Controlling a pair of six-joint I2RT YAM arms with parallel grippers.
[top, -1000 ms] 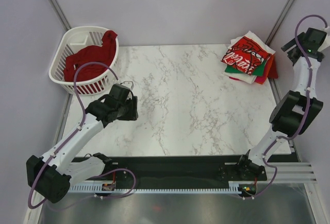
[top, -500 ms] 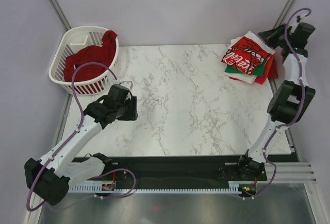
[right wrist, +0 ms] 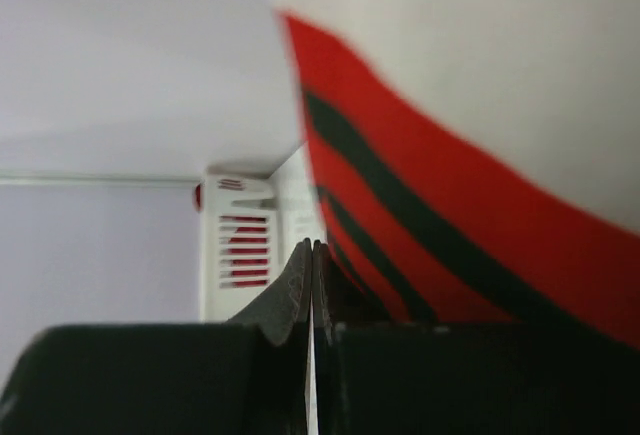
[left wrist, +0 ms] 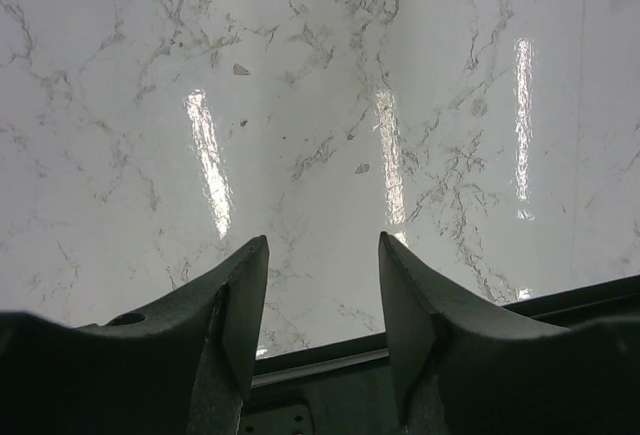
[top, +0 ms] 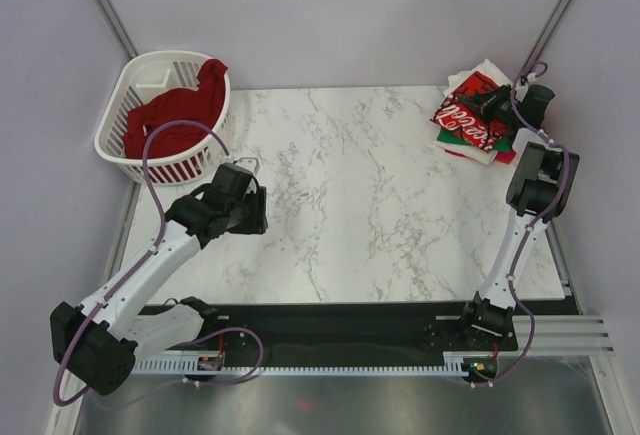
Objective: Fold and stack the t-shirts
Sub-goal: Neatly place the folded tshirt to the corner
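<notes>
A stack of folded t-shirts (top: 480, 127) lies at the table's back right corner, the white one with red Coca-Cola print (top: 462, 113) on top. My right gripper (top: 480, 103) rests low over that top shirt, shut, with nothing showing between its fingers (right wrist: 311, 245); the red print (right wrist: 450, 215) fills the right wrist view beside them. A dark red t-shirt (top: 175, 115) is heaped in the basket. My left gripper (top: 248, 205) hangs open over bare marble at the left, its fingers (left wrist: 322, 240) empty.
The white slatted basket (top: 118, 125) stands at the back left corner, also seen far off as the basket (right wrist: 235, 245) in the right wrist view. Grey walls and metal posts close in the table. The black rail (top: 330, 320) runs along the near edge.
My right arm swung down from beside the wall onto the shirt stack and its gripper went from open to shut. The left arm has barely moved.
</notes>
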